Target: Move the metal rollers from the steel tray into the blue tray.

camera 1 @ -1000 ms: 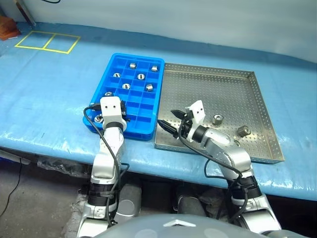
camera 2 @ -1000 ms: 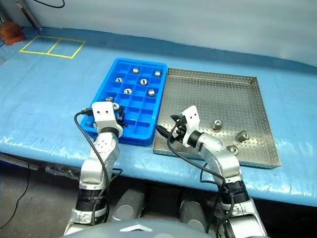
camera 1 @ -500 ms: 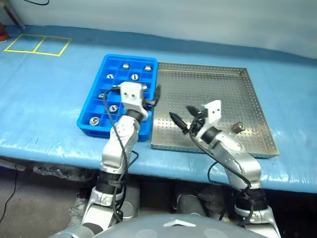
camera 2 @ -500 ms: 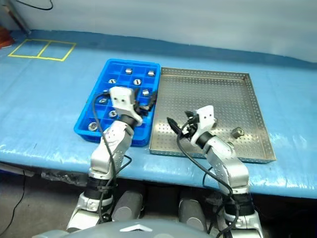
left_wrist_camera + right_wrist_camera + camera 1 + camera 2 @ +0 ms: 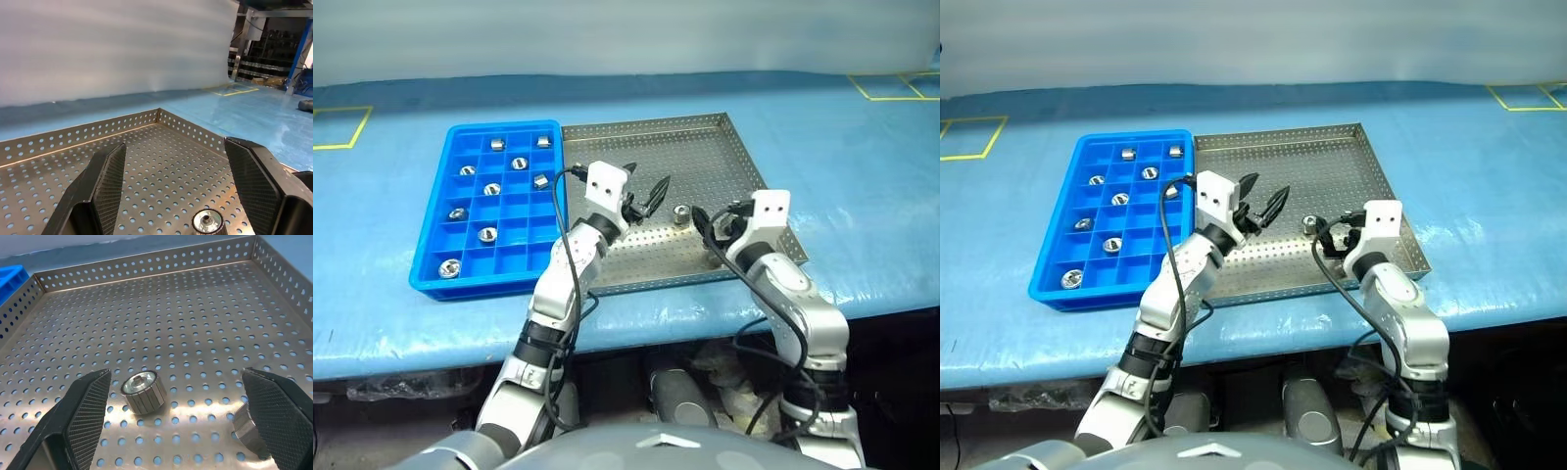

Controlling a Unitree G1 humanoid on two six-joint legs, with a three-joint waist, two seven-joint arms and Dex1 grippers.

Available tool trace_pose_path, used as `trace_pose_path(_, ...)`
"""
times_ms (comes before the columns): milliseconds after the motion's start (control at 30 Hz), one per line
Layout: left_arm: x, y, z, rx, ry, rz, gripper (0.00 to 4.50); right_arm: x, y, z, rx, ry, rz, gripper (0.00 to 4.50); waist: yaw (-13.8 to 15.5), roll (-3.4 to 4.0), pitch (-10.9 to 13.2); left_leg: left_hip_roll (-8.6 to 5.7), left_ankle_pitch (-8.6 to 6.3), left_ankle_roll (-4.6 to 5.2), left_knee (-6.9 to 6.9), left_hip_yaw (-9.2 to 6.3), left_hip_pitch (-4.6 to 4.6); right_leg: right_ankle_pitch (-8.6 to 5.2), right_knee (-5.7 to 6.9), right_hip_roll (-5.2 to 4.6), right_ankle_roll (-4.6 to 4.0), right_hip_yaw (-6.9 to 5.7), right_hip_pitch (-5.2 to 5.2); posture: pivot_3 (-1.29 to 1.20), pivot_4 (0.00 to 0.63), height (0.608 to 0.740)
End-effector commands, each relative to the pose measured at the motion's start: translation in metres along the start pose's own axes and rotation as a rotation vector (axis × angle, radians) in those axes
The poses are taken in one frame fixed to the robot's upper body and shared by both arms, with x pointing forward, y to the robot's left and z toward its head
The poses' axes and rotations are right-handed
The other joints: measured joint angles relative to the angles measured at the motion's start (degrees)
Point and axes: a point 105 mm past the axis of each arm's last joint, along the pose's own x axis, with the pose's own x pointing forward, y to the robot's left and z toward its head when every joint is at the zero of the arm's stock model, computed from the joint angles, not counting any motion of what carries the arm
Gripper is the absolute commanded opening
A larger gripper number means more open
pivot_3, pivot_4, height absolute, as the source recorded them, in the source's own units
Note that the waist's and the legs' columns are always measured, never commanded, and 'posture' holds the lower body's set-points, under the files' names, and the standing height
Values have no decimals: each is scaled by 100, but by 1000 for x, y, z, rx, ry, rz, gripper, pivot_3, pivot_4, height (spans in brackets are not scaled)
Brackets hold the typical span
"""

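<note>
The steel tray (image 5: 705, 157) lies right of the blue tray (image 5: 429, 282). One metal roller (image 5: 682, 213) stands upright on the steel tray's near right part. The right wrist view shows that roller (image 5: 143, 391) and a second one (image 5: 244, 426) half hidden by a finger. My right gripper (image 5: 713, 223) is open just right of the roller, low over the tray, nothing between its fingers. My left gripper (image 5: 644, 182) is open and empty above the steel tray's middle, left of the roller (image 5: 208, 221). Several rollers (image 5: 491, 188) sit in separate blue tray compartments.
Both trays rest on a table under a blue plastic sheet (image 5: 862, 176). Yellow tape squares (image 5: 891, 86) mark the sheet at the far right and far left. The table's front edge runs just below the trays.
The whole view has swung to the right. My left gripper left the blue tray's near corner, opened and moved over the steel tray. My right gripper shifted right beside the roller.
</note>
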Motion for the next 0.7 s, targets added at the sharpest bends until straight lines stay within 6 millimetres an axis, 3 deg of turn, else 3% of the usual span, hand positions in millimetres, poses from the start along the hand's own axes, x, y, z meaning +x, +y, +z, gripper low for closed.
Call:
trace_pose_path(33,-13,3,14,25,-67,-18,3467,16,4,6,-56,11,8,4500,18,0,0,0,0,0,0,0,0,0,0,0,1,0,0,8,150,740)
trace_pose_path(133,-24,13,10,60,-46,0,3467,28,4,2,-62,47,18,4500,98,0,1,-1,0,0,-1,-4,-5,4,-1,-1,5,-1,-1,55,150,740)
trace_pose_path(267,-39,25,13,96,-45,39,3467,43,-8,-19,-55,178,-18,4500,210,-1,1,-5,0,1,-1,-4,-7,10,-5,-7,15,-2,0,133,150,740)
trace_pose_path(400,-51,35,17,139,-49,99,3503,47,-9,-32,-116,252,15,3564,374,0,1,-5,0,1,-2,-4,-7,10,-7,-7,14,-3,-1,204,150,740)
trace_pose_path(467,-58,42,22,155,-72,148,3503,50,-3,-27,-158,221,51,2967,444,0,1,-3,0,1,-3,-5,-4,10,-7,-4,14,-4,1,245,150,740)
trace_pose_path(567,-68,48,32,164,-111,194,3503,55,24,-3,-239,88,161,1946,497,2,4,-1,0,1,-4,-5,-3,9,-4,-1,13,-5,0,307,150,740)
trace_pose_path(700,-92,53,37,170,-128,277,3503,61,77,29,-216,-76,342,1946,624,5,8,3,0,1,-11,-2,-1,13,-3,1,10,-6,-5,460,150,740)
